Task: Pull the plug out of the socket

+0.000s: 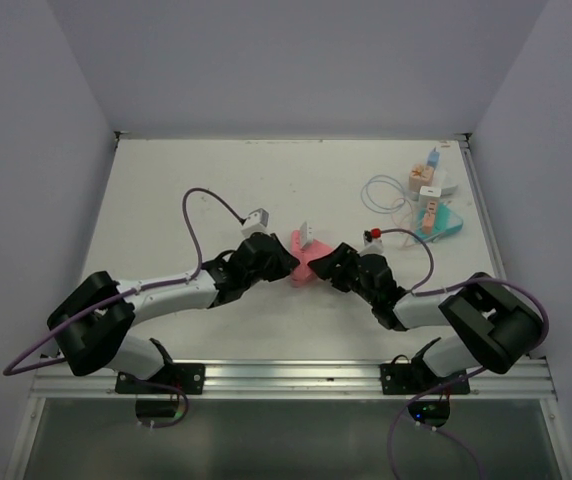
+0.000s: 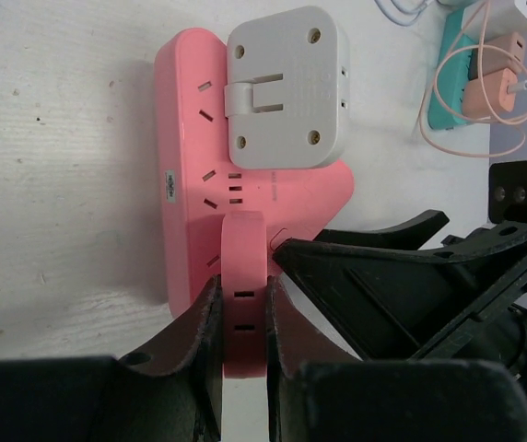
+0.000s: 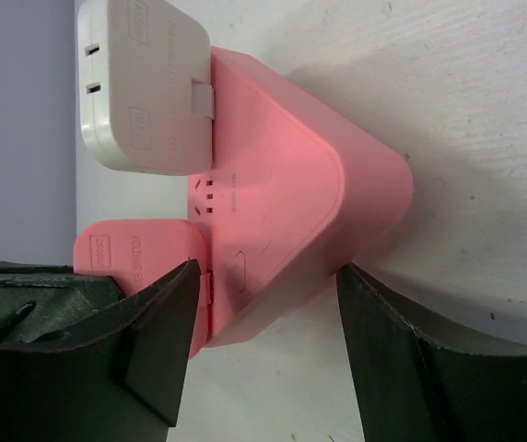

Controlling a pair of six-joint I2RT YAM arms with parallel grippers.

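Left wrist view: the left claw (image 2: pixel 243 293) is clenching the plug (image 2: pixel 243 241), sitting in the socket (image 2: pixel 185 138) just ahead. The right claw (image 3: pixel 268 308) is straddling that socket; gripping or not, I cannot tell. It needs bracing firmly before pulling straight back.

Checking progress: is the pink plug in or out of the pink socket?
In: the pink plug sits flush against the pink socket, no gap.

pink socket (image 2: pixel 185 138): plastic, smooth, soft sheen
pink plug (image 2: pixel 243 308): plastic, smooth, matt
table (image 2: pixel 52 184): painted white, grained, scuffed
gripper fingers (image 2: pixel 194 345): black plastic, matt, slightly rough
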